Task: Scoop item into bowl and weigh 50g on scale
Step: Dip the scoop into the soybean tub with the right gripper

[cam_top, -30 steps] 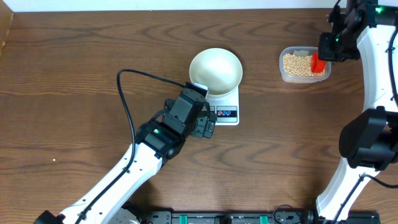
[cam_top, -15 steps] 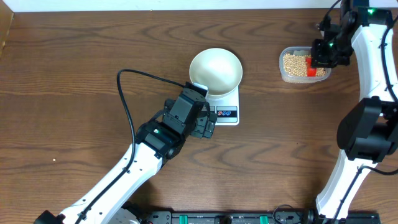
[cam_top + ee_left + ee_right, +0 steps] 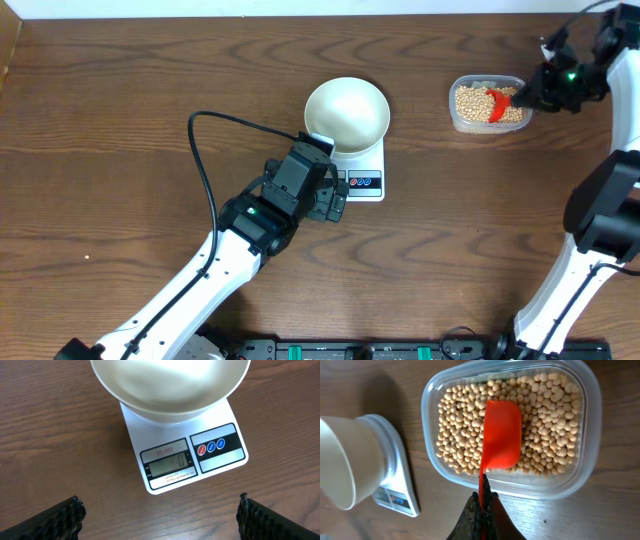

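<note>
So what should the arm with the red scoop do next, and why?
Probably push the scoop down into the beans to fill it: the right pincer holds it, unloaded, over the tub, and the bowl on the scale is empty.

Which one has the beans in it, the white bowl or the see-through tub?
The clear plastic tub, with the red scoop held over it, is full of beans. The white bowl sitting on the scale has none.

Dark wood-grain table [image 3: 120,100], white scale [image 3: 368,172] near its centre, clear plastic tub [image 3: 452,112] far right
</note>
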Controlling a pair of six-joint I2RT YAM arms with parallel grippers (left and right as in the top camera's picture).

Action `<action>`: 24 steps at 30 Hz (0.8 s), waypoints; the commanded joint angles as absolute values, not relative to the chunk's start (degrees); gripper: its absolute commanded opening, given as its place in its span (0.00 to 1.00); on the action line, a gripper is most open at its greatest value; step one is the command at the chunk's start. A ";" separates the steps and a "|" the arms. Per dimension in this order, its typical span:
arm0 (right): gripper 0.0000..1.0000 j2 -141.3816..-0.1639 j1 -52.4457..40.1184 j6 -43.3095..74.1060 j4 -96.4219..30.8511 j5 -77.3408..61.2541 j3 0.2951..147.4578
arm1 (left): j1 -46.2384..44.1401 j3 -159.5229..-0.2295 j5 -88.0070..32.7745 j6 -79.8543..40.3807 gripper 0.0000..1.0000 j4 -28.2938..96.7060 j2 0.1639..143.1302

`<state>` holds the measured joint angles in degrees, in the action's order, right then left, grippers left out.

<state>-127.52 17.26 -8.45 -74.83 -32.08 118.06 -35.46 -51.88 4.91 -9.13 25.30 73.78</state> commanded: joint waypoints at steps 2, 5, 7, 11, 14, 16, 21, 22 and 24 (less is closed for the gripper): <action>0.01 -131.55 18.46 -12.29 -75.46 -41.04 116.79 | -35.38 -51.77 5.82 -8.82 0.99 25.28 73.34; 0.01 -133.01 18.37 -12.56 -75.48 -41.12 116.40 | -35.38 -51.77 5.82 -8.80 0.99 25.28 73.34; 0.01 -134.23 18.39 -12.53 -75.64 -41.47 116.38 | -35.38 -51.77 5.82 -8.80 0.99 25.28 73.34; 0.01 -135.39 18.63 -12.53 -75.70 -42.85 116.07 | -35.38 -51.77 5.82 -8.82 0.99 25.34 73.34; 0.01 -135.39 19.16 -12.56 -76.12 -44.34 116.07 | -35.38 -51.75 5.82 -8.80 0.99 25.67 73.41; 0.01 -135.39 19.99 -13.19 -76.88 -46.28 116.07 | -35.38 -51.75 5.80 -8.82 1.00 26.17 73.41; 0.01 -135.39 23.59 -17.17 -79.50 -53.49 116.07 | -35.38 -51.75 5.80 -8.82 0.99 26.17 73.41; 0.01 -135.39 24.27 -18.13 -79.99 -54.96 116.07 | -35.38 -51.75 5.80 -8.82 0.99 26.17 73.41; 0.01 -135.39 25.54 -18.94 -80.07 -57.65 115.48 | -35.38 -51.75 5.82 -8.82 0.99 26.17 73.41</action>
